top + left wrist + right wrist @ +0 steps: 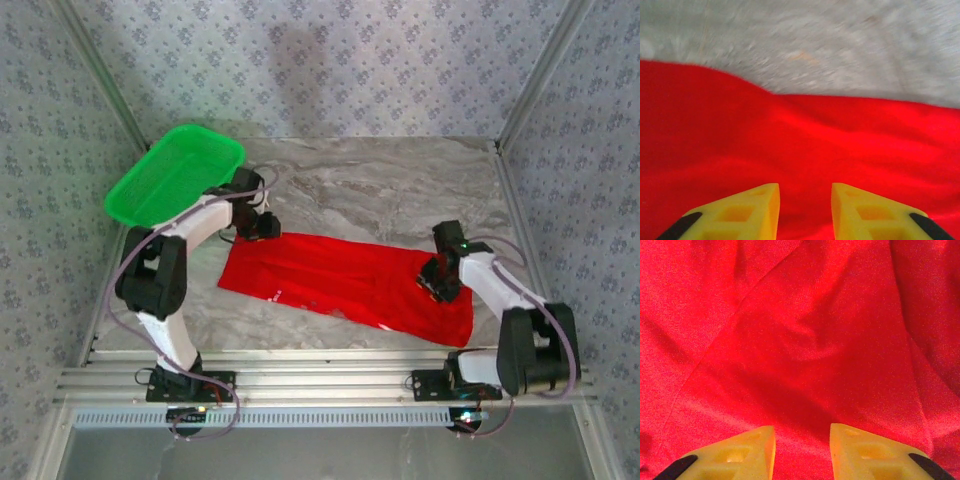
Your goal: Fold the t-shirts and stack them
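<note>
The red t-shirt (340, 280) lies on the marble table as a long band, running from upper left to lower right, with small white print marks along its near edge. My left gripper (262, 228) is down at the band's far left corner. In the left wrist view the yellow jaws of the left gripper (805, 189) stand a narrow gap apart over the red cloth (790, 135), close to its edge. My right gripper (437, 285) rests on the band's right part. Its jaws (802, 430) also stand slightly apart, with wrinkled red fabric (805, 330) under and between them.
A green plastic basket (175, 175) sits tilted at the table's back left corner, just behind my left arm. Bare marble tabletop (400, 185) stretches behind the shirt. Metal frame posts and patterned walls close in both sides, and an aluminium rail runs along the near edge.
</note>
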Action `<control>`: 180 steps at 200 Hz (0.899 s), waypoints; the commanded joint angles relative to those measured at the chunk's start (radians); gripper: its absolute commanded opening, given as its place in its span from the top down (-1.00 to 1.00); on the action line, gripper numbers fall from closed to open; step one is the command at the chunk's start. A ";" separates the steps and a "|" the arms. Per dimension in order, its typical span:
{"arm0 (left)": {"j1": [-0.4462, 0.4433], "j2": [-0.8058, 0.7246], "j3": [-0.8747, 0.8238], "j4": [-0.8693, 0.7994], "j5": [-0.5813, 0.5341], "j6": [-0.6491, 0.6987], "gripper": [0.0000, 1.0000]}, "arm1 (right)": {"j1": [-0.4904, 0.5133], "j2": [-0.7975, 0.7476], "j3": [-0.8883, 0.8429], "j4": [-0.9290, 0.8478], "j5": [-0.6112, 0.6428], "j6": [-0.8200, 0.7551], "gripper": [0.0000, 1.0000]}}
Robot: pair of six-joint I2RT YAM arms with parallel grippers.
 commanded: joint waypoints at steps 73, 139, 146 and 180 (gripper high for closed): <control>0.006 0.072 -0.142 -0.124 -0.111 -0.107 0.57 | 0.037 0.728 0.743 -0.001 0.167 0.018 0.33; -0.120 -0.057 -0.278 -0.040 0.125 -0.402 0.51 | 0.108 1.613 2.235 -0.028 -0.301 0.077 0.13; -0.134 -0.068 -0.275 -0.037 0.151 -0.420 0.51 | 0.115 1.551 2.111 0.095 -0.324 0.090 0.08; -0.188 -0.082 -0.256 -0.012 0.220 -0.444 0.47 | 0.155 1.199 1.752 0.268 -0.303 -0.117 -0.36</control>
